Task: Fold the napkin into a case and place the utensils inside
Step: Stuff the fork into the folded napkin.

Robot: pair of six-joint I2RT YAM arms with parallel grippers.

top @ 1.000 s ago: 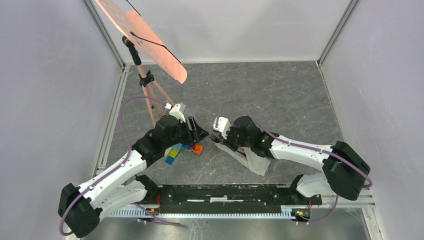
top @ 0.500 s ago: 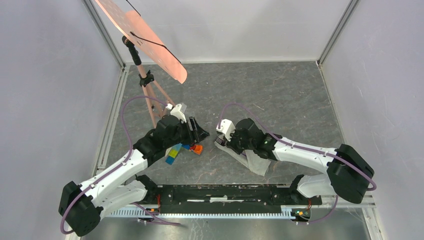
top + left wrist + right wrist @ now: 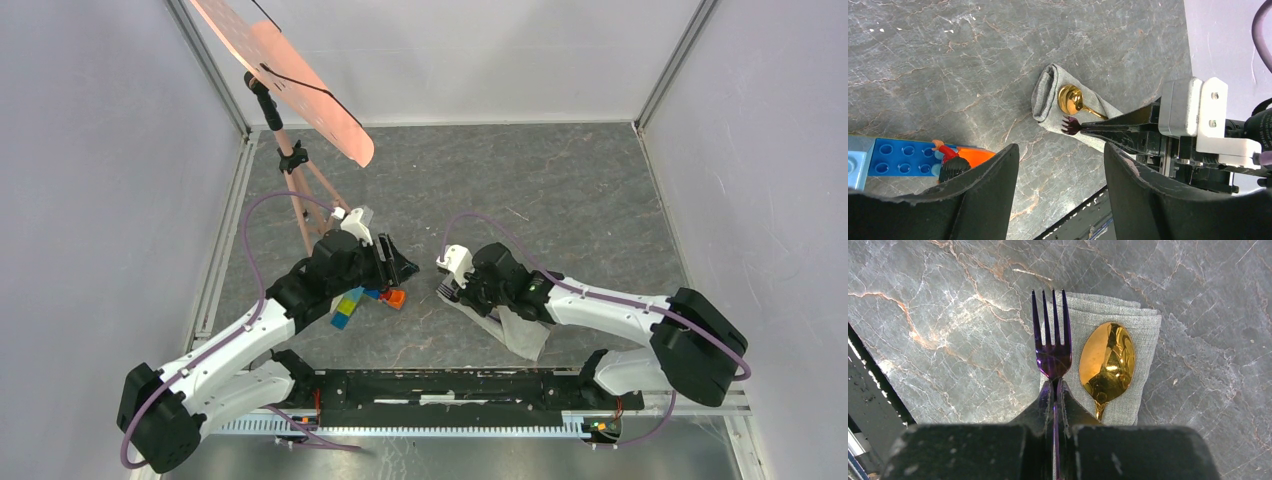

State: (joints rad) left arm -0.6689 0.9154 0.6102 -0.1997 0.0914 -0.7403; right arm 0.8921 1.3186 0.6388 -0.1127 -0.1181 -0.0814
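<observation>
Pinching with the right jaws, pressed tight together on the handle of the slim purple fork (image 3: 1052, 347). Prongs pointing away from the jaws, over one side edge of the folded grey-green cloth case (image 3: 1143, 325). Cannot tell whether touching the cloth or held just above it. Just beside the fork, lying on that cloth with its bowl up: the shiny gold metal spoon (image 3: 1107, 362), handle end hidden under the jaws. Under all of it, the grey marble-look worktop (image 3: 948, 315). Off to the side, spread wide and holding nothing, the left jaws, over the bright plastic toy blocks (image 3: 903, 160).
</observation>
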